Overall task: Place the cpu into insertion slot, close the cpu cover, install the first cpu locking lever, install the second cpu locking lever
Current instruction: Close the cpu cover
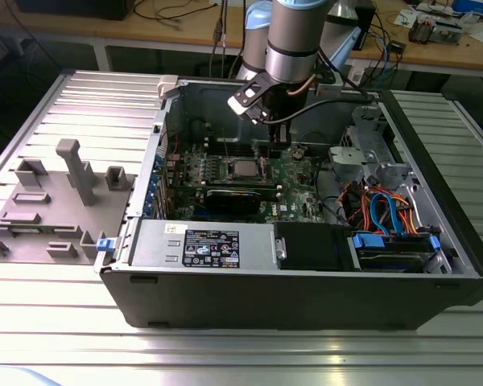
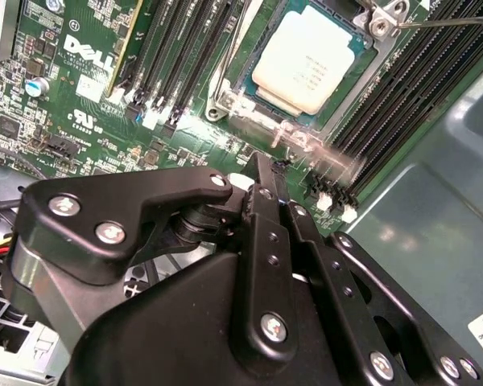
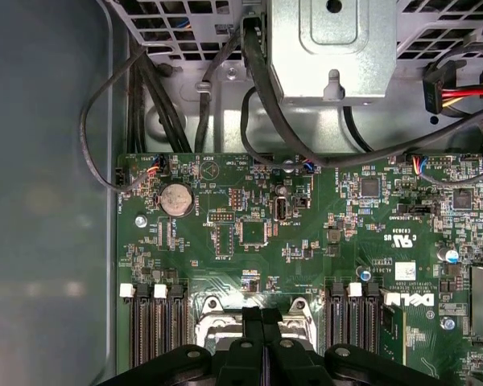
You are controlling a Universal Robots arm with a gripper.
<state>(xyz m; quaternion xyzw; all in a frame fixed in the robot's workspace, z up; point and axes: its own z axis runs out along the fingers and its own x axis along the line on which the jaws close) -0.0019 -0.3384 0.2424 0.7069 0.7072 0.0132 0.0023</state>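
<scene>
The cpu [image 2: 306, 60], a pale silver square, lies in the insertion slot [image 2: 243, 78] on the green motherboard [image 3: 306, 241]. The cpu cover [image 2: 225, 100], a thin grey frame, stands raised beside it. A thin lever rod [image 2: 451, 22] sticks out from the far corner of the socket, and the shiny raised cover [image 2: 306, 145] runs along the near side. My gripper [image 2: 262, 165] hangs just above that near side, shut, with nothing between its fingers. In the first wrist view the gripper [image 3: 262, 322] hides the middle of the socket. In the exterior view the gripper [image 1: 276, 151] stands inside the case beside the cpu [image 1: 243, 169].
Black memory slots [image 2: 185, 48] flank the socket on both sides. A long black block [image 1: 237, 197] sits in front of it. Drive cage [image 1: 362, 153], coloured cables [image 1: 382, 213] and case walls [image 1: 169, 137] close in. Grey fixtures [image 1: 72, 173] stand on the table at the exterior view's left.
</scene>
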